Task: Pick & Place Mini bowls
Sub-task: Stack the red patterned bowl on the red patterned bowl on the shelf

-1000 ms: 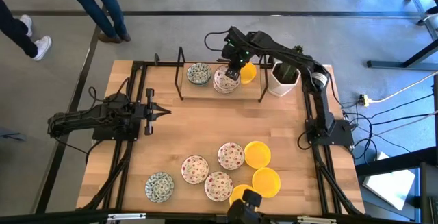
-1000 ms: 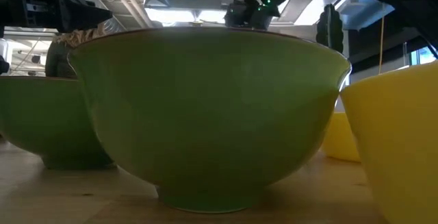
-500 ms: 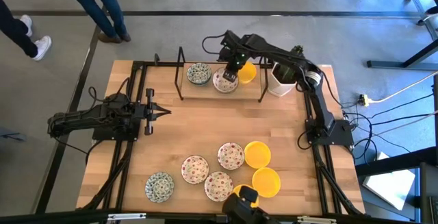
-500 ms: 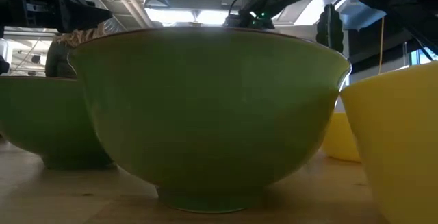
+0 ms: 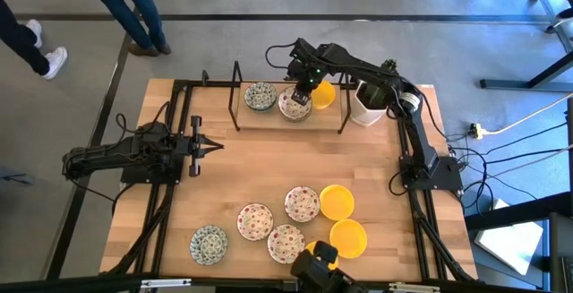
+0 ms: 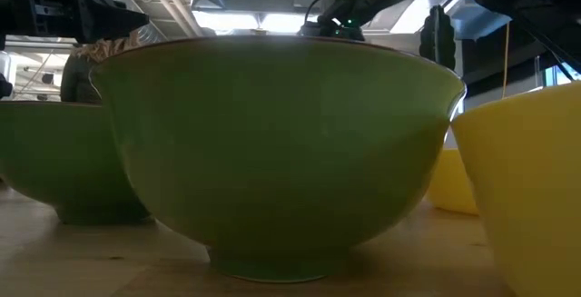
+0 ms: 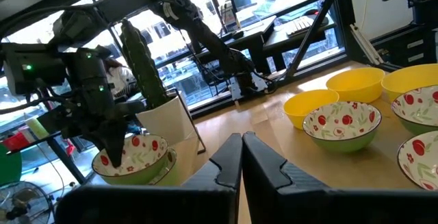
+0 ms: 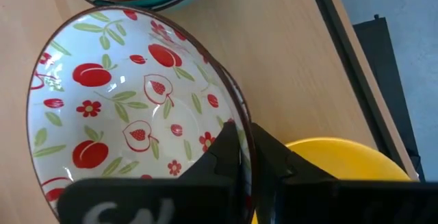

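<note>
Bowls: three on rack (image 5: 288, 118) at 12 o'clock; seven left at 6. Right gripper (image 8: 243, 157) jaws pinch red bowl (image 8: 130, 107) rim; left gripper (image 5: 215, 146) clenched, idle.

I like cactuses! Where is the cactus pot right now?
In the high view the white cactus pot stands at the table's far right corner, just right of a yellow bowl.

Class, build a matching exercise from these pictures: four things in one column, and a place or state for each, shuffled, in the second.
Things
1. right gripper
2. left gripper
3. cactus pot
4. blue-patterned bowl on the shelf

Places or states
A. far right corner of the table
B. shut on the red-patterned bowl's rim
C. shut, empty, at the table's left
D. beside the red-patterned bowl

Pairs: 1-B, 2-C, 3-A, 4-D
</note>
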Robot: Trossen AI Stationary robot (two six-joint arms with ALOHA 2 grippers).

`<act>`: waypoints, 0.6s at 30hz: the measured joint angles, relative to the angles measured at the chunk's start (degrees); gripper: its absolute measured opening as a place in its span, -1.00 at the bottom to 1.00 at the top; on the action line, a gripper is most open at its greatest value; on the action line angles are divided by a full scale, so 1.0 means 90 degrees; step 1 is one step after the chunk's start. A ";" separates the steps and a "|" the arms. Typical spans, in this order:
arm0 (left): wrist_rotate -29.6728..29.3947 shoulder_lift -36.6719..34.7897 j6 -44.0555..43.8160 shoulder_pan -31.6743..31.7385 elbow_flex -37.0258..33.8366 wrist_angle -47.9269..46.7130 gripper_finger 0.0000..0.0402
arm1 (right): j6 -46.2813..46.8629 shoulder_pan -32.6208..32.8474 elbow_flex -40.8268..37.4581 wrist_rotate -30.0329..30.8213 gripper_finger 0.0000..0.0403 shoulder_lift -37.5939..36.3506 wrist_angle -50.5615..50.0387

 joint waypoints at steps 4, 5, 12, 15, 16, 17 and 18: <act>0.0000 0.0000 -0.0001 0.0000 0.0000 0.0000 -0.97 | 0.0004 -0.0001 -0.0123 0.0004 -0.92 0.0000 0.0114; 0.0000 0.0000 0.0000 0.0002 0.0000 0.0000 -0.98 | 0.0007 0.0000 -0.0161 0.0027 -0.92 0.0004 0.0136; 0.0000 0.0000 0.0000 0.0001 0.0000 0.0000 -0.96 | 0.0024 0.0000 -0.0175 0.0155 -0.92 0.0012 0.0231; 0.0000 0.0000 0.0000 0.0001 0.0000 0.0000 -0.96 | 0.0022 0.0002 -0.0174 0.0153 -0.92 0.0045 0.0190; 0.0000 -0.0002 0.0000 0.0000 0.0000 0.0000 -0.97 | 0.0018 0.0002 -0.0172 0.0144 -0.92 0.0072 0.0220; 0.0000 0.0000 0.0000 0.0002 0.0000 0.0000 -0.97 | 0.0015 0.0001 -0.0172 0.0126 -0.92 0.0094 0.0220; 0.0000 0.0000 -0.0002 0.0002 0.0000 0.0000 -0.97 | 0.0007 0.0001 -0.0175 0.0127 -0.92 0.0127 0.0195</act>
